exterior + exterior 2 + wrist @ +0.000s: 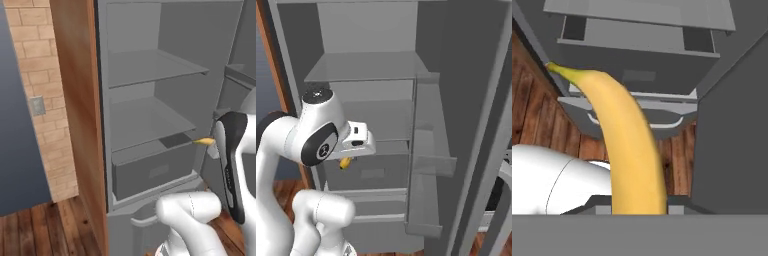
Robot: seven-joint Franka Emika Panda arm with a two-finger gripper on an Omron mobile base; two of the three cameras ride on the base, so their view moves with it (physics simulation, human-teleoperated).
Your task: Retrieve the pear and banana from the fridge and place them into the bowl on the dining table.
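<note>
The gripper (350, 156) is clenched on the banana (624, 142), holding it in the air just in front of the open fridge (150, 120), level with the lower drawer (155, 170); in the hand view the fruit runs up from the jaws over the wooden floor (542, 125)

The setting is a rendered home kitchen. A tall matte grey fridge (165, 100) stands open, showing bare grey inner shelves (150, 67) and a grey lower drawer (155, 170). A reddish-brown wooden side panel (80, 110) flanks it, beside a pale tan brick wall (42, 75) carrying a small grey wall plate (36, 105). Warm brown wooden plank flooring (45, 230) runs beneath.
</note>
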